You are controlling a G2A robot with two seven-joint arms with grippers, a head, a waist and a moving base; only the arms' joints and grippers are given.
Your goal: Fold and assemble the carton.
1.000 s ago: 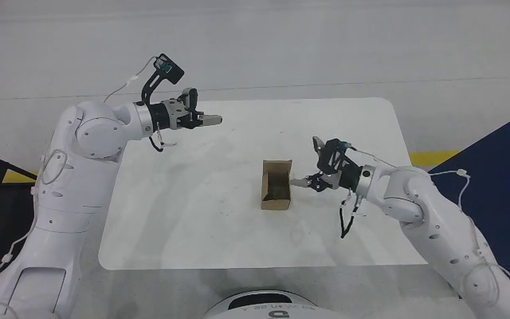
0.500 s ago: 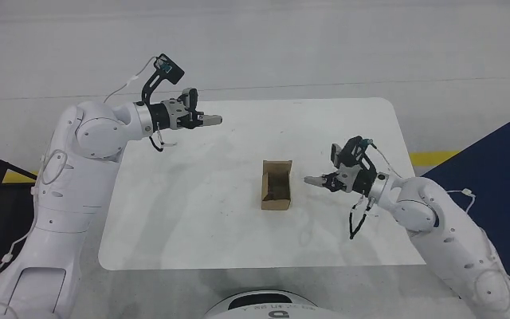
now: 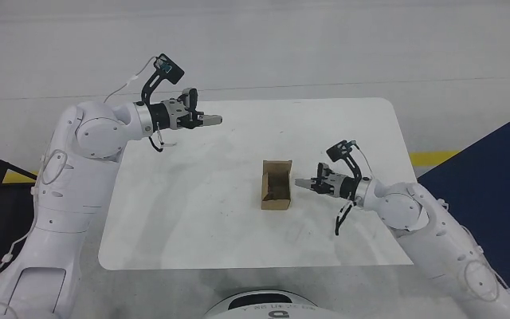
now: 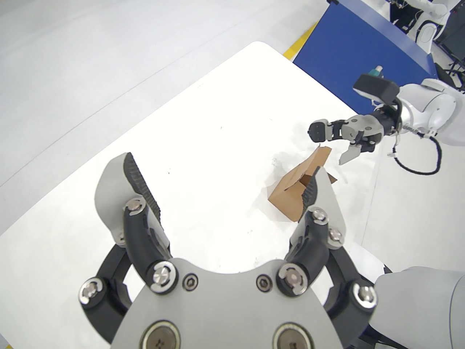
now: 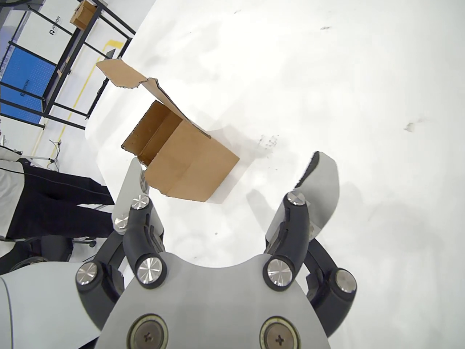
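Carton [image 3: 276,184] sitting open-topped near middle of table [image 3: 199,223], ragged-edged flap [image 5: 120,72] sticking up. Right gripper [image 3: 301,183] hovering just beside it, fingers spread, gripping nothing. Left gripper [image 3: 213,120] hanging over far table edge, well apart, likewise spread and empty. Risk: one-sided push on flap sliding or tipping light, unbraced carton; ragged flap possibly tearing further.

A white table [image 3: 199,215] stands on pale grey floor [image 3: 255,48] with a yellow line [image 3: 434,158] and blue partition [image 4: 363,48] beside it
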